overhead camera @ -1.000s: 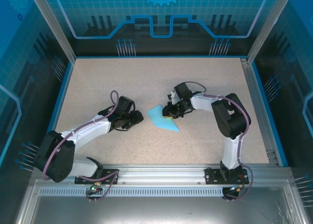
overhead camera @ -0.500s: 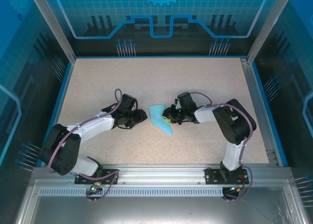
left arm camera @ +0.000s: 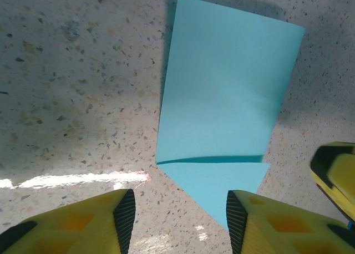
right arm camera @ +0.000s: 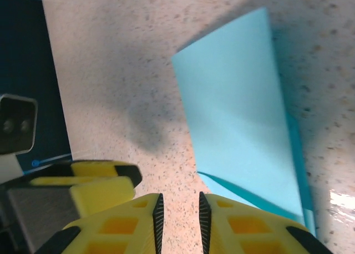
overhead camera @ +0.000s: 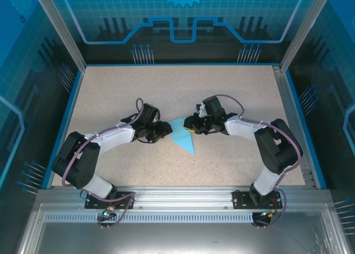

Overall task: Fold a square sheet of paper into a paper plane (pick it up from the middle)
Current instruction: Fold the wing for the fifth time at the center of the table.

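Observation:
The sheet of paper (overhead camera: 183, 136) is cyan and folded into a pointed shape. It lies flat on the speckled table (overhead camera: 144, 93) between the two arms. In the left wrist view the paper (left arm camera: 222, 98) shows a folded flap, and its tip reaches toward the right finger. My left gripper (overhead camera: 163, 133) (left arm camera: 180, 215) is open just left of the sheet, with bare table between its fingers. My right gripper (overhead camera: 191, 126) (right arm camera: 178, 221) hovers at the sheet's upper right edge. Its jaws stand a narrow gap apart over bare table. The paper (right arm camera: 238, 115) lies beside its right finger.
A yellow finger of the other gripper (right arm camera: 83, 182) shows at the left of the right wrist view. The right gripper's finger (left arm camera: 335, 171) shows at the right edge of the left wrist view. Blue-trimmed walls (overhead camera: 177, 64) and a metal rail (overhead camera: 177, 196) bound the table.
My left gripper has slid right, up to the paper's left edge. My right arm has risen, and its jaws have come off the sheet, which now lies flat and slightly turned.

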You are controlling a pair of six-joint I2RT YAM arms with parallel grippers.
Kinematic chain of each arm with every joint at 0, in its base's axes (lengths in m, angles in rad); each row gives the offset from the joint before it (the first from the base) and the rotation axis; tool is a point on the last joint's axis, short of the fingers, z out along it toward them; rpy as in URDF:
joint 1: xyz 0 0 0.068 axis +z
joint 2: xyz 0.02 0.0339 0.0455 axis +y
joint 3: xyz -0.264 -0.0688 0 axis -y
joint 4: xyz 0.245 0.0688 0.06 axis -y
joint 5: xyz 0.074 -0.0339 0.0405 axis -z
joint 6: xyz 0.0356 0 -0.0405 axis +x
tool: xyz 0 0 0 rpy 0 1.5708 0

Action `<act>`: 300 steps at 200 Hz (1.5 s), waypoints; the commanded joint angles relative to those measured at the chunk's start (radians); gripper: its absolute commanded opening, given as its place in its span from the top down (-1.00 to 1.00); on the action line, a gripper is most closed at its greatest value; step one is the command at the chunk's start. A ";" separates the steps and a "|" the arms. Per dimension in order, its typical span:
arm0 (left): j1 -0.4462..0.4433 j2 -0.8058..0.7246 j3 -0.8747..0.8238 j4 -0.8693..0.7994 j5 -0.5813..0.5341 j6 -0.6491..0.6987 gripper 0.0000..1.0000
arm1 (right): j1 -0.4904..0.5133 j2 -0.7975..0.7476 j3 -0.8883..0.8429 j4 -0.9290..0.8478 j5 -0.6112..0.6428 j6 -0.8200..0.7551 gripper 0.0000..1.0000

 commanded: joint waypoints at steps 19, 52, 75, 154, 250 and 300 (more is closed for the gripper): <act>0.006 0.032 0.040 0.008 0.047 0.002 -0.02 | -0.012 0.032 0.016 -0.135 -0.034 -0.120 0.54; 0.006 0.054 0.047 0.018 0.063 -0.003 -0.02 | -0.015 0.077 0.022 -0.150 -0.035 -0.145 0.55; 0.005 0.068 0.052 0.019 0.073 0.001 -0.03 | -0.028 0.105 0.022 -0.149 -0.029 -0.157 0.55; 0.006 0.107 0.075 0.031 0.095 -0.010 -0.09 | -0.075 0.173 -0.028 -0.129 -0.036 -0.176 0.56; 0.006 0.193 0.086 0.124 0.151 -0.052 -0.08 | -0.083 0.195 -0.033 -0.130 -0.036 -0.175 0.56; 0.010 0.206 0.083 0.163 0.143 -0.073 -0.02 | -0.084 0.201 -0.043 -0.128 -0.035 -0.169 0.57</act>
